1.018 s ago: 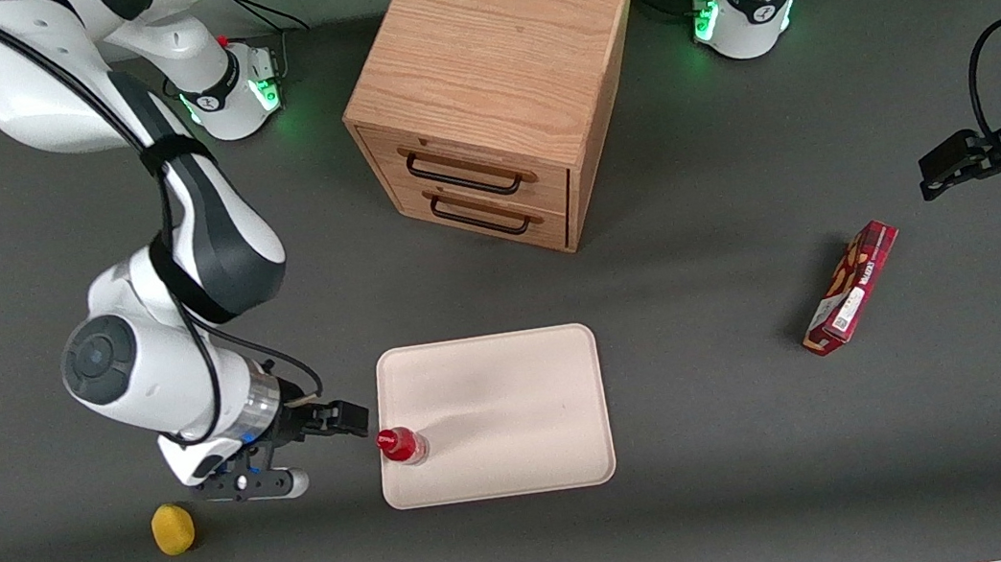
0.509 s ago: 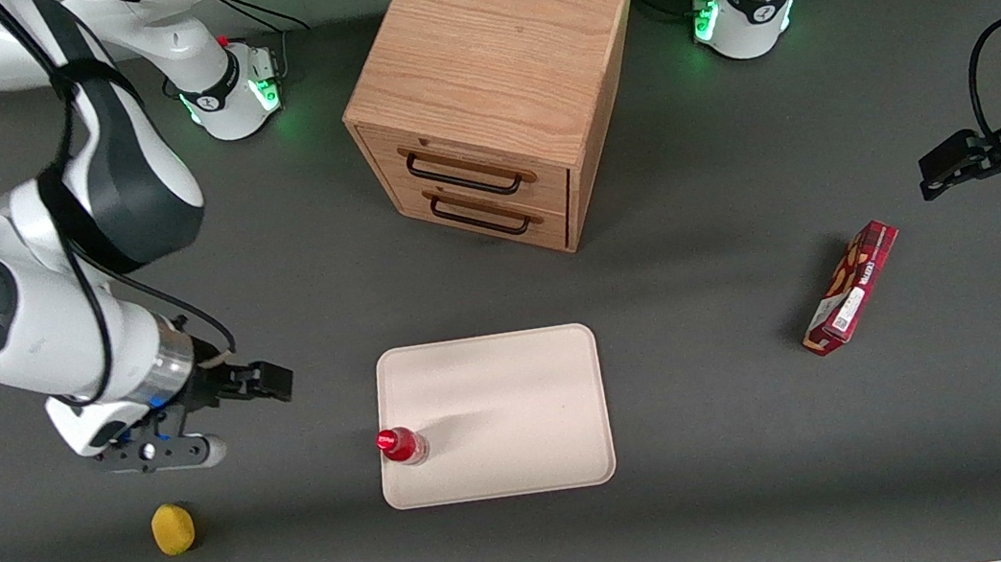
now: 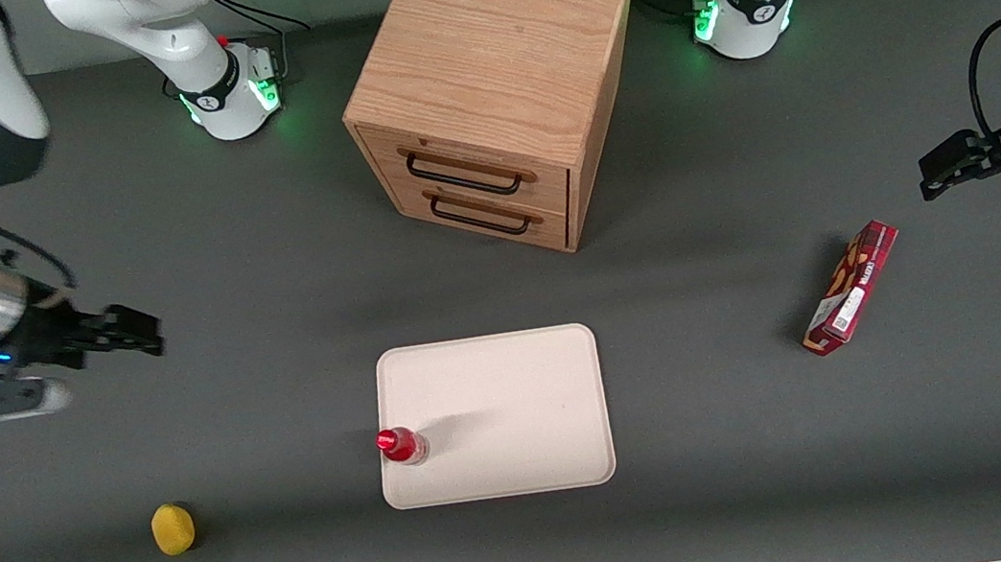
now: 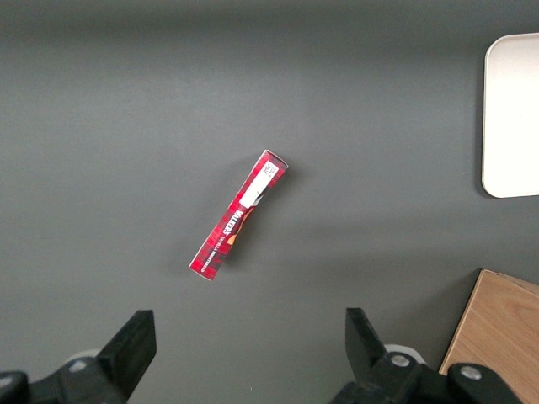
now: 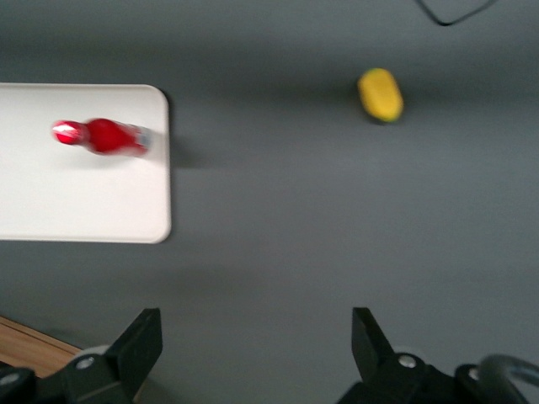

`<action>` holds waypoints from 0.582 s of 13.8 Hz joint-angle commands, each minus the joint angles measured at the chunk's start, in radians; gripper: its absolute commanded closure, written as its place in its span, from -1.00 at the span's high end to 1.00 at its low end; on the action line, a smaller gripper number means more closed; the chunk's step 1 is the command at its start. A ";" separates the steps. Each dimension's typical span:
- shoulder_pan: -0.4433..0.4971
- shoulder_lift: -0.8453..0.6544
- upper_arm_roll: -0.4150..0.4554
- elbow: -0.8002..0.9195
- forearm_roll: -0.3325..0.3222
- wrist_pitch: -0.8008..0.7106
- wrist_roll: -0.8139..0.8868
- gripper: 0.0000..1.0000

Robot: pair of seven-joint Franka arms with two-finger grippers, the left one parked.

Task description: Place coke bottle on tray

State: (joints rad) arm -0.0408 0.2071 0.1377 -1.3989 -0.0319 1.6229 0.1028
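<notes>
Pincer (image 3: 142,332) farther from coke bottle (image 3: 402,446)

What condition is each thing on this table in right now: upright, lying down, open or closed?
Small red-capped coke bottle: lying down on the tray's edge.
Cream rectangular tray: flat, holding only the bottle.
Wooden drawer cabinet: both drawers closed.
Long red snack box: lying flat.
Yellow round object: resting on the table.
Gripper: open, empty, raised.

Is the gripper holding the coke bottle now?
No, the coke bottle lies on the tray, while the open gripper is apart, empty.
</notes>
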 commanded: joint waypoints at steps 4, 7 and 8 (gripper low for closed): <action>-0.152 -0.159 0.004 -0.138 0.004 -0.066 -0.190 1.00; -0.191 -0.147 0.016 -0.120 -0.006 -0.066 -0.215 1.00; -0.186 -0.140 0.019 -0.111 -0.010 -0.066 -0.209 1.00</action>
State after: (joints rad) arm -0.2224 0.0710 0.1372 -1.5060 -0.0316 1.5531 -0.0934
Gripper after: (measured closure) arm 0.000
